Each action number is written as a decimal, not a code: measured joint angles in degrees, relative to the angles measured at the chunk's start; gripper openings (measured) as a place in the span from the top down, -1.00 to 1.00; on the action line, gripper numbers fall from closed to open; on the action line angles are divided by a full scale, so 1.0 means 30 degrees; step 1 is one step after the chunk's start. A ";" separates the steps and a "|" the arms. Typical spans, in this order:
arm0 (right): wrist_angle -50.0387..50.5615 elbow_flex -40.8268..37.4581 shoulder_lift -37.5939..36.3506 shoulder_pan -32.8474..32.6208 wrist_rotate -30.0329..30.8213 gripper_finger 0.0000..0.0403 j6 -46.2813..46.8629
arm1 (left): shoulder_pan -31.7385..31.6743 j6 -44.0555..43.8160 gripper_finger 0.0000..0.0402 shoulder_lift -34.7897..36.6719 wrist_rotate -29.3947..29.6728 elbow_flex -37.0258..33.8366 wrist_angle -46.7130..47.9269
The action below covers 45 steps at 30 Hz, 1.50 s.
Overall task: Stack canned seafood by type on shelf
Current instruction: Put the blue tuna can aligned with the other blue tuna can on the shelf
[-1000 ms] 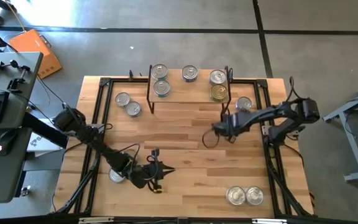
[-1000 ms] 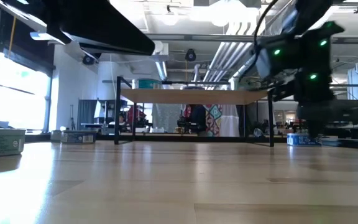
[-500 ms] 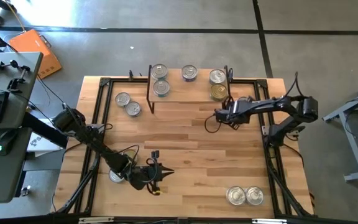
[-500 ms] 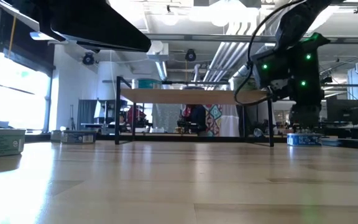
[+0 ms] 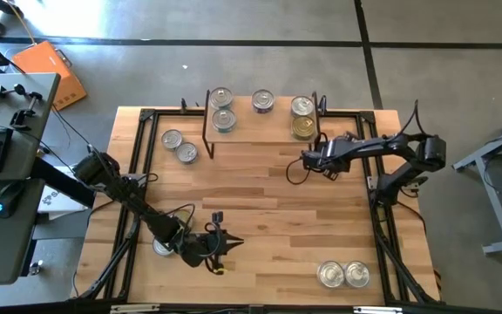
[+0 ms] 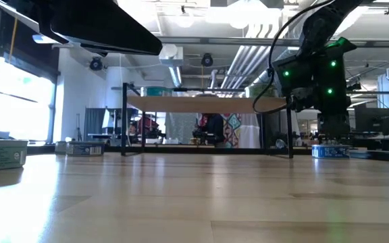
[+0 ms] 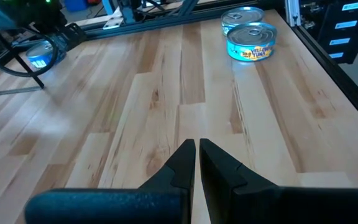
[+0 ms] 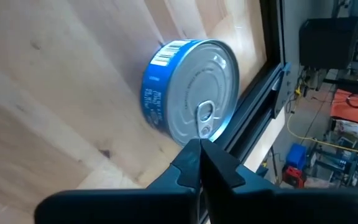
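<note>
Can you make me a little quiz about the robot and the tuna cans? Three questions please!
1. True or false: the right gripper has its fingers wide open.
2. How many cans sit on top of the shelf?
3. The lone can lying just past the right gripper has a side label that is: A red, B blue, C green.
Key: 1 false; 2 five; 3 B.
</note>
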<state>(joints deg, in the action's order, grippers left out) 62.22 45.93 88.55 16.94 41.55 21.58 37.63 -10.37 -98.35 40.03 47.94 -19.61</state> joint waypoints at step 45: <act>-0.3738 -0.1224 -0.9573 0.5052 -0.4930 1.00 0.4115 | 0.0095 0.0364 0.93 -0.0015 0.0002 0.0007 -0.0563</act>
<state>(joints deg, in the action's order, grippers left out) 51.01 42.26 59.83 32.10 26.76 33.93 37.91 -9.28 -98.39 40.04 47.97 -21.30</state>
